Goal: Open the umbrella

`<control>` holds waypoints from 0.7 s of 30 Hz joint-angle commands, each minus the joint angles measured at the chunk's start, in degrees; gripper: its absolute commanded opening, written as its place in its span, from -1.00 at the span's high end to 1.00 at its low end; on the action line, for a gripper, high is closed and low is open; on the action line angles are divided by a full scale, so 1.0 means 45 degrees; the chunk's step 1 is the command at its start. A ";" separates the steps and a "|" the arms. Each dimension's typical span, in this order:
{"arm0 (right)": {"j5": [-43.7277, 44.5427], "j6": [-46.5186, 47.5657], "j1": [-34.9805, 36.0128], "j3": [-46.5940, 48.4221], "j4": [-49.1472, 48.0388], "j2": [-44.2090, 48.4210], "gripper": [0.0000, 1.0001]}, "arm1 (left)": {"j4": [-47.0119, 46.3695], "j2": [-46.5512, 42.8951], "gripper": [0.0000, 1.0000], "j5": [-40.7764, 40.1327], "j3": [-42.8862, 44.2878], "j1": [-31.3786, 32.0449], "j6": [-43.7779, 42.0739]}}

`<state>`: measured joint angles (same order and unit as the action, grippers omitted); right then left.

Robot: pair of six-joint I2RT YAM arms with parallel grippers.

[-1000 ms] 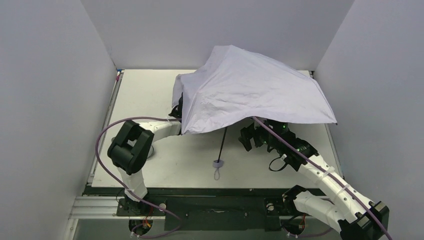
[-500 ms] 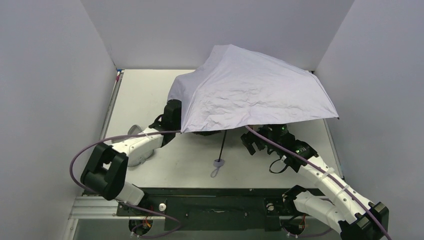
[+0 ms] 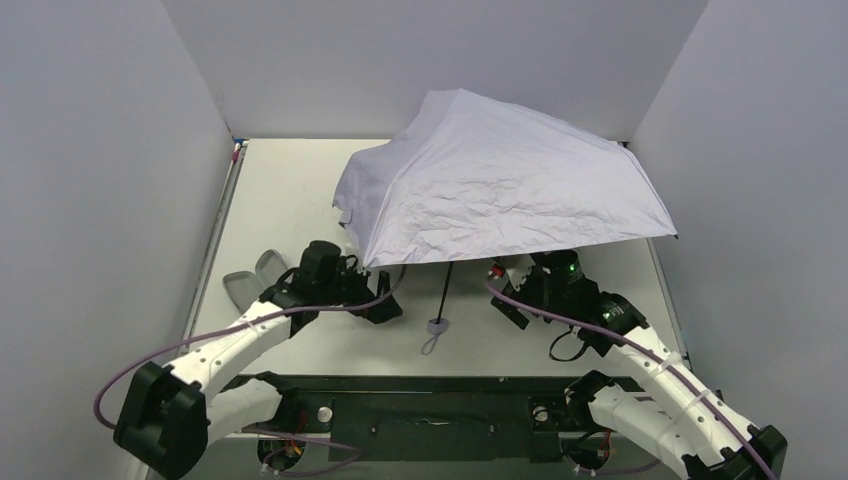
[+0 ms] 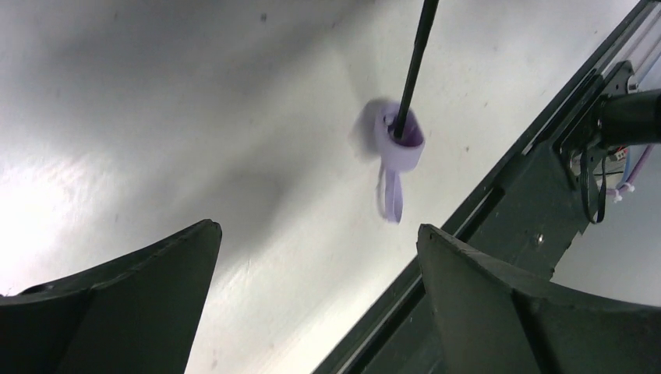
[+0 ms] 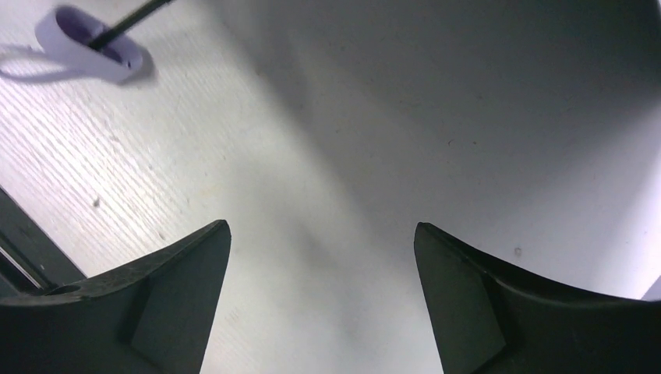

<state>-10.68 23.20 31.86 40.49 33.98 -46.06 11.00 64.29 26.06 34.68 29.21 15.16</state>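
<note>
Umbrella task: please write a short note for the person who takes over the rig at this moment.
Left gripper: open, empty, over the table near the handle.
Right gripper: open, empty, right of the handle.
Umbrella: spread wide, tilted at the back of the table; its handle rests on the table in front.
Done: it looks open.
Left: probably only to park both arms.

no readable text, labels, numbers, signs anywhere
</note>
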 commanded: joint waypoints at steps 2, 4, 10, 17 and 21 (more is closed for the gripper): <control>0.0853 0.0975 -0.0098 -0.0644 0.0716 0.0978 -0.67 | 0.1101 -0.2935 -0.94 -0.0301 -0.1033 -0.0595 0.0392; 0.1275 0.0877 -0.0096 -0.0927 0.0706 0.1496 -0.67 | 0.1562 -0.3400 -0.94 -0.0565 -0.0768 -0.0967 0.0400; 0.3519 0.0255 -0.0114 -0.1583 0.0428 0.3452 -0.67 | 0.3207 -0.6061 -0.94 -0.1526 0.0061 -0.2666 0.0273; 0.5050 -0.0175 -0.0255 -0.2003 0.0277 0.5982 -0.70 | 0.4891 -0.8286 -0.94 -0.6637 0.1172 -0.4011 0.0093; 0.5079 -0.0855 -0.0900 -0.1917 -0.0035 0.6233 -0.70 | 0.4907 -0.7888 -0.94 -0.7685 0.1623 -0.4940 -0.0588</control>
<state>8.60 23.03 30.15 32.08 36.91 -18.35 30.26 26.74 1.80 39.48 10.39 15.66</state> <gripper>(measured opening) 0.848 0.970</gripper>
